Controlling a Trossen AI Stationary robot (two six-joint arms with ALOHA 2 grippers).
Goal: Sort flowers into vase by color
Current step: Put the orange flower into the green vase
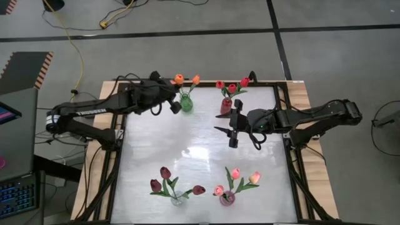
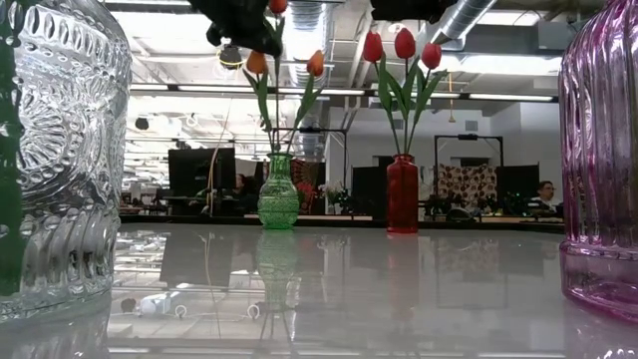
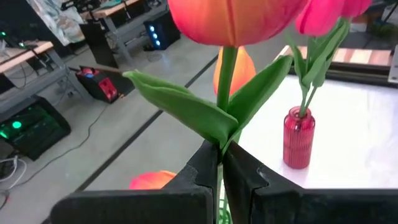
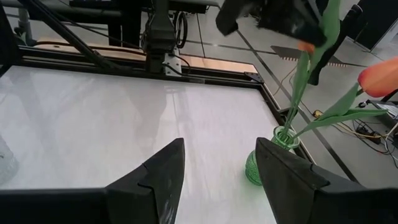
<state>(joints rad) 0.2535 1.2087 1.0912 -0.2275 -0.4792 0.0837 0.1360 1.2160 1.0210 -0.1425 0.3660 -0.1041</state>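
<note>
I see my left gripper (image 3: 219, 177) with fingers pinched on the green stem of an orange artificial tulip (image 3: 233, 22) above the green glass vase (image 1: 185, 103) at the white table's (image 1: 200, 134) far edge. My right gripper (image 1: 235, 128), fingers wide, hovers mid-table. "TROSSEN" is printed on the left arm.

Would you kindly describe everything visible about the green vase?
The green vase is small, of ribbed translucent glass, with a bulbous body and a narrower neck. It stands upright near the table's far edge, on the left arm's side, apart from the red vase. Orange tulips rise from its mouth on thin green stems. The left gripper, above it, is shut on one stem.
</note>
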